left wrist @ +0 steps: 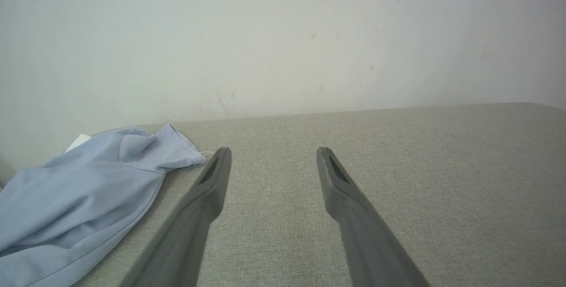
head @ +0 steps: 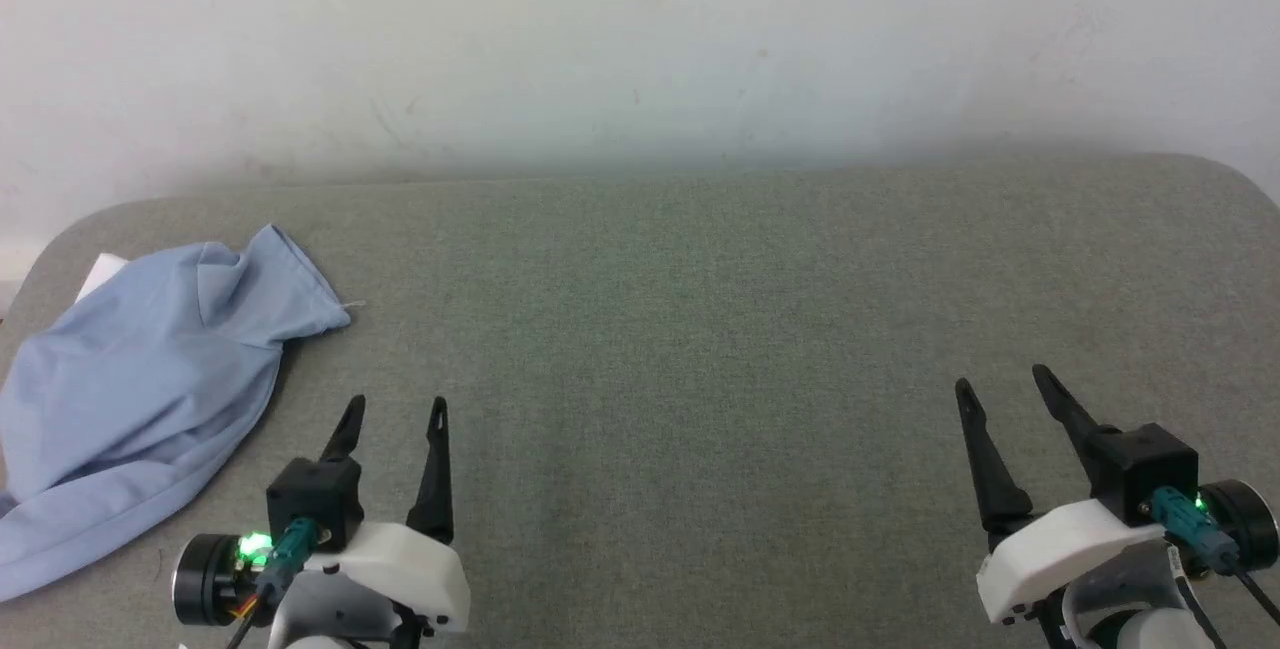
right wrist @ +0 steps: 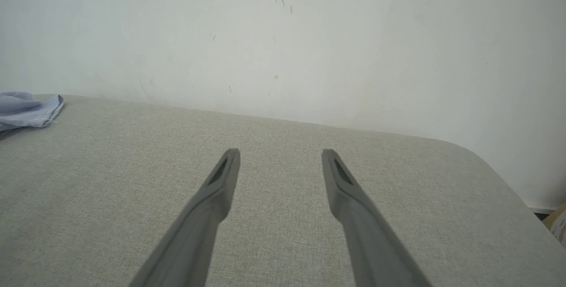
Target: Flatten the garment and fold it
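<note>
Head view: garment (head: 140,379) crumpled at 9 o'clock on grey fabric surface (head: 700,329), near left gripper (head: 397,400) at 7, jaws spread, empty; right gripper (head: 1001,377) at 4, jaws spread, well apart.

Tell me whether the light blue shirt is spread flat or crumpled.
Crumpled: the light blue soft-fabric shirt lies bunched in a heap at the left end of the grey cloth surface, not flattened.

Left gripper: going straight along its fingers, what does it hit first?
The left gripper would likely meet the bare table top near its far edge, else the wall; depth is unclear. The garment lies left of that line.
</note>
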You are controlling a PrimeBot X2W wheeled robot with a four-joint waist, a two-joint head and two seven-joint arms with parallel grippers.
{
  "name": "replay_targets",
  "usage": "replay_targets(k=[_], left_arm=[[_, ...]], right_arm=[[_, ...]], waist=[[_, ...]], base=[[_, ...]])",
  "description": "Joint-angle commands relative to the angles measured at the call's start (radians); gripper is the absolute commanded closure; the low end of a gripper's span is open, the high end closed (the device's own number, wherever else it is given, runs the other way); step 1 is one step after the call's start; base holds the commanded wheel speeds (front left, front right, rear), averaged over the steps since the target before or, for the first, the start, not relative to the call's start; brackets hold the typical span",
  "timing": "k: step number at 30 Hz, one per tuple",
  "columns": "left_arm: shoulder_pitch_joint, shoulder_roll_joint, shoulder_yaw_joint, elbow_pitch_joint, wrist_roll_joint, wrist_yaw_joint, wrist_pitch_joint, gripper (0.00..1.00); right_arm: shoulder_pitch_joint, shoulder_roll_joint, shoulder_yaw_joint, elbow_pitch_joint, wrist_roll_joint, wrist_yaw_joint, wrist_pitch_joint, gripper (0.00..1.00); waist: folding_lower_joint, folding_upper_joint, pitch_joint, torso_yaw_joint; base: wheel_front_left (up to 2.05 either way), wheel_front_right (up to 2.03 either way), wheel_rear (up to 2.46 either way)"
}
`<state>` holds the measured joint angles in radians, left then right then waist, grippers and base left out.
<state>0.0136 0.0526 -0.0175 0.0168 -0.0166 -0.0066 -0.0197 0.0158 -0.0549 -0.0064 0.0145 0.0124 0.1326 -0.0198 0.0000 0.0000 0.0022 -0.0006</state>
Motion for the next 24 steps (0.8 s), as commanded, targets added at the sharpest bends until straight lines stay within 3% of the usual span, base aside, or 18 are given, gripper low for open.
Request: replay_targets(k=[1,24], left_arm=[[-0.003,0.0,-0.004,0.005,-0.011,0.006,-0.009,0.0],[0.002,-0.001,-0.022,0.019,-0.041,0.015,-0.057,0.0]], right_arm=[[-0.002,0.001,-0.004,0.004,0.013,0.0,-0.009,0.0],[0.001,0.002,0.026,0.007,0.039,-0.001,-0.057,0.0]], waist=[[0.0,0.0,0.0,0.0],[0.0,0.0,-0.005,0.073]], base=[[0.0,0.0,0.0],[0.0,0.0,0.0]])
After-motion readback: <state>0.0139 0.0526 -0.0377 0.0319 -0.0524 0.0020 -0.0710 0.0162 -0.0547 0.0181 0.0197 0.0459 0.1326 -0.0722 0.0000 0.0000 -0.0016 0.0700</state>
